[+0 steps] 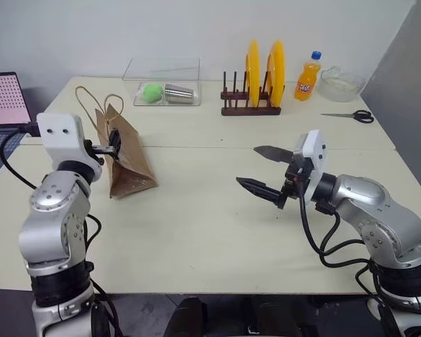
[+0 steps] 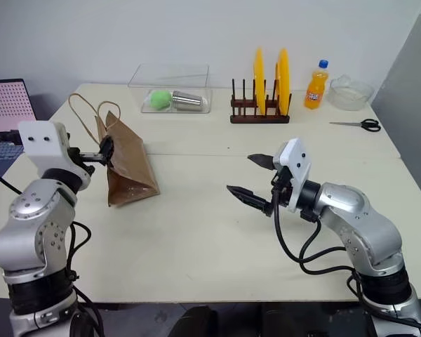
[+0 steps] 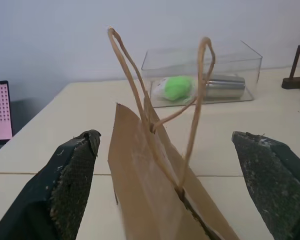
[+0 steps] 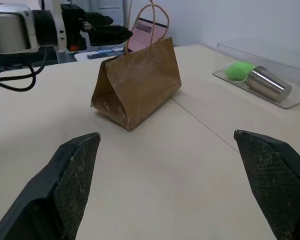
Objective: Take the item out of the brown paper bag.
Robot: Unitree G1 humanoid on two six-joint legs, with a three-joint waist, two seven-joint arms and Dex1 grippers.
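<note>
Surface (image 1: 217,232): pale cream, made of sections butted together with seams showing, carrying all items noted below.

Laptop (image 1: 1,105): at the far left edge of the surface, screen lit pink with a dot pattern.

Brown paper bag (image 1: 128,165): stands upright on the left half of the surface, plain kraft paper, creased, wider at the base and narrowing to the top edge, which is pressed nearly closed. Two thin tan loop handles (image 3: 160,100) rise from the top. The contents cannot be seen in any view; the item is not visible.

Clear plastic box (image 1: 165,81): at the back of the surface, holding a green ball (image 1: 152,93) and a metal cup (image 1: 180,94) lying on its side.

Plate rack (image 1: 251,105): dark wood, right of the box, with two yellow plates (image 1: 263,72) standing on edge.

Glass bowl (image 1: 342,83): back right corner.

Orange soda bottle (image 1: 308,77): blue cap, upright between rack and bowl.

Scissors (image 1: 351,116): black handles, near the right edge.

Left end effector (image 1: 112,145): fingers spread wide, holding nothing, level with the upper part of the bag and just beside it; in the left wrist view the bag's top lies between the fingers (image 3: 72,180).

Right end effector (image 1: 263,170): fingers spread wide, empty, above the middle of the surface, well apart from the bag and pointing toward it.
</note>
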